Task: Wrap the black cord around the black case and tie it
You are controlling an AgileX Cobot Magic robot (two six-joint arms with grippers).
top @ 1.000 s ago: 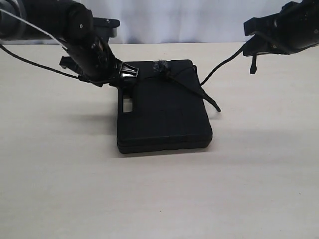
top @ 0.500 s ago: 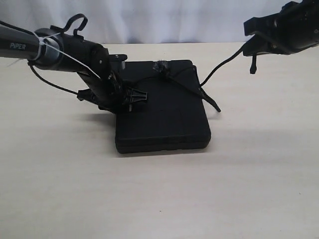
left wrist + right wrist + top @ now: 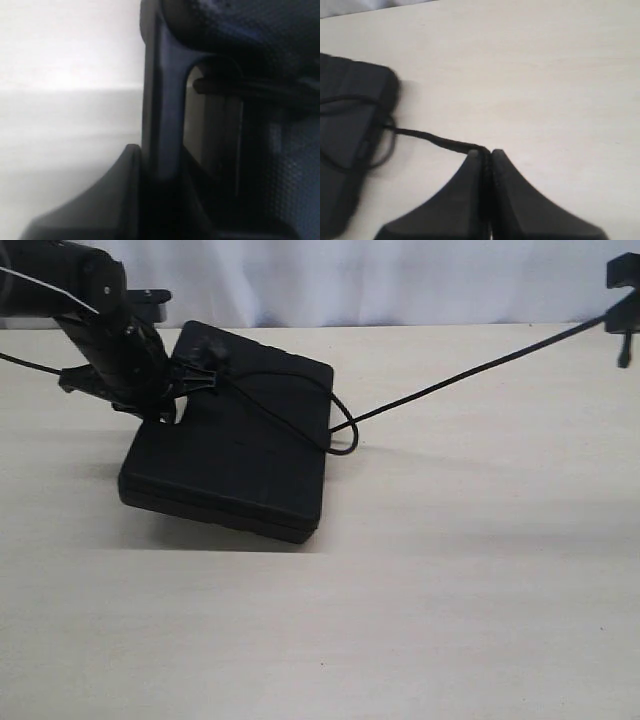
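The black case (image 3: 230, 455) lies skewed on the table's left half, and the right wrist view shows one corner of it (image 3: 345, 130). My left gripper (image 3: 195, 378) is at the middle of its left side, shut on the case's handle (image 3: 160, 115); one finger (image 3: 100, 200) shows beside the bar. The black cord (image 3: 470, 375) crosses the lid from a frayed tuft (image 3: 212, 348), loops off the right edge, then runs taut up to my right gripper (image 3: 622, 300) at the frame's edge. That gripper (image 3: 485, 152) is shut on the cord (image 3: 430, 137). A short cord end hangs below it.
The beige table (image 3: 400, 620) stretches in front and to the right of the case. A white curtain (image 3: 400, 280) closes off the back edge. The left arm's own thin cable (image 3: 30, 365) trails to the left.
The case has slid left and turned with the left gripper on its handle. The right gripper has pulled away to the right, and the slack cord is now taut.
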